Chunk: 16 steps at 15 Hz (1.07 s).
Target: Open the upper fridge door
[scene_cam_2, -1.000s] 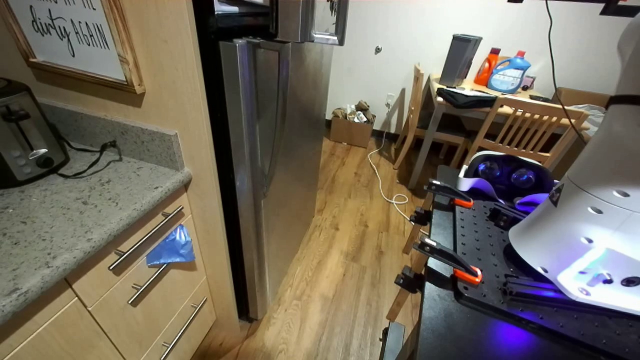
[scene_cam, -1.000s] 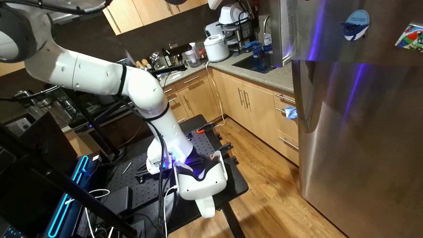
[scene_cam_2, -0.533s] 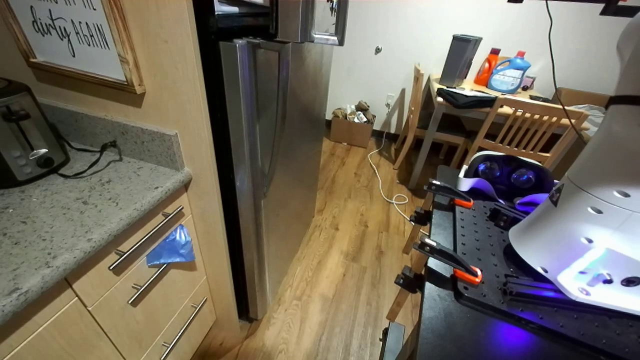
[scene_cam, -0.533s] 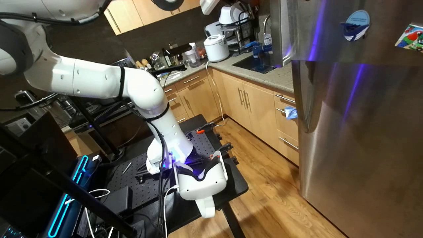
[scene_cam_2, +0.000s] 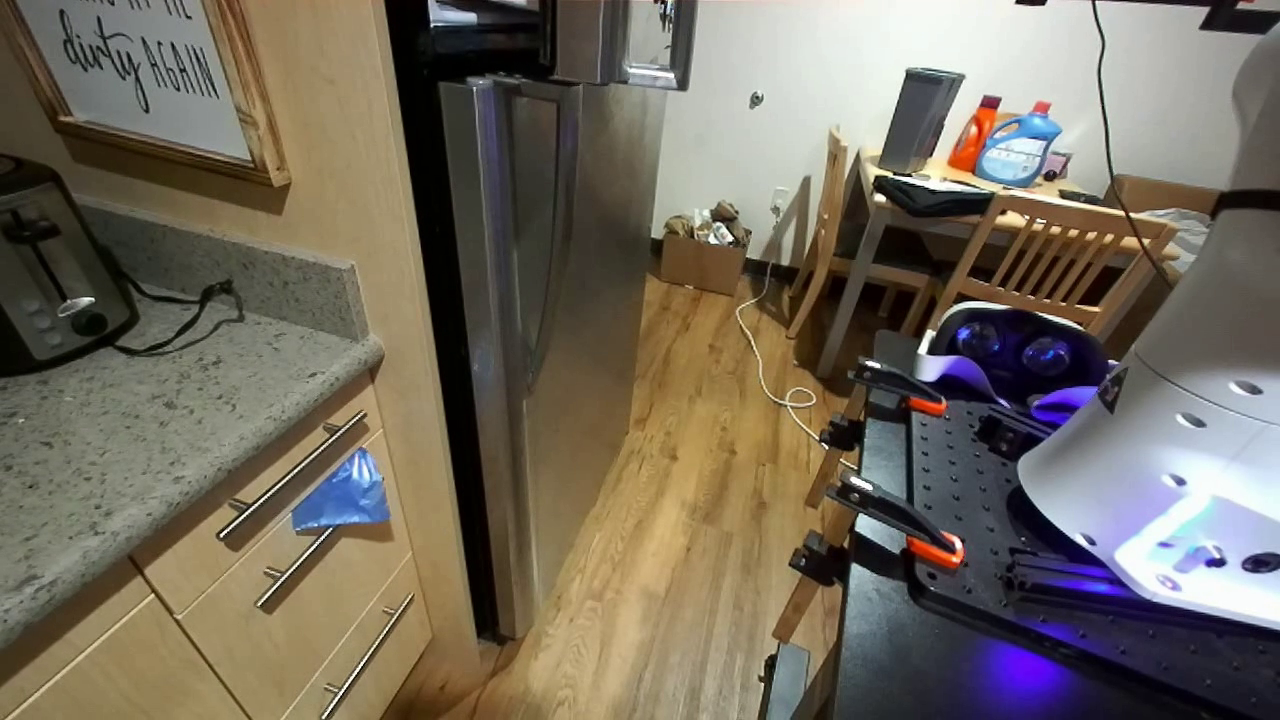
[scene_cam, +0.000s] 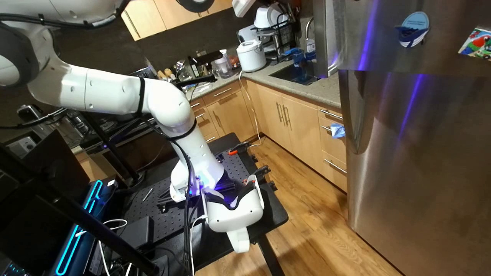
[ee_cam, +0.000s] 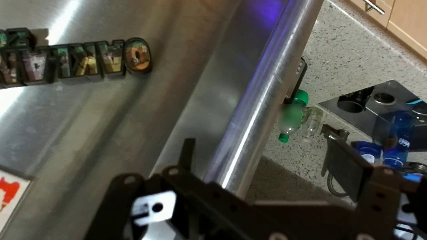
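The upper fridge door point(scene_cam: 376, 42) is brushed steel with a round blue magnet point(scene_cam: 414, 28) and a colourful sticker point(scene_cam: 477, 42). In an exterior view the door point(scene_cam_2: 585, 45) appears ajar, standing out from the body with a dark gap behind it. In the wrist view its steel face point(ee_cam: 110, 116) fills the left, with letter magnets point(ee_cam: 80, 63) and a rounded steel edge point(ee_cam: 257, 110). My gripper point(ee_cam: 259, 141) is open, its fingers wide apart. The edge lies between them in this view; contact cannot be told. The gripper is out of both exterior views.
The lower fridge door point(scene_cam: 414, 172) stands below. In the wrist view a counter point(ee_cam: 347, 50) with a green-capped bottle point(ee_cam: 290, 116) and a sink point(ee_cam: 363, 100) lie past the edge. A white headset point(scene_cam: 234, 211) sits on the cart. Wooden drawers point(scene_cam_2: 290, 560) flank the fridge.
Compared with one second ago, the arm's upper links have shifted slightly left and down in an exterior view. Since half a second ago nothing visibly moved. The fridge doors look unchanged.
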Tool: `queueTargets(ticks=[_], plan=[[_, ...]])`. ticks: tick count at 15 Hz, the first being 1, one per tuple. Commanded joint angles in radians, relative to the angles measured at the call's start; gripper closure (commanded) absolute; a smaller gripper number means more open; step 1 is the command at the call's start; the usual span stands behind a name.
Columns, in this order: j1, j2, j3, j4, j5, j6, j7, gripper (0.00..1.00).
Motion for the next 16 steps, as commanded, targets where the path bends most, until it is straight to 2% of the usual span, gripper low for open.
queueTargets(ticks=[1, 16], plan=[[0.005, 0.035, 0.013, 0.010, -0.003, 0.009, 0.013, 0.00], [0.014, 0.026, 0.010, 0.002, -0.001, -0.002, 0.002, 0.00]])
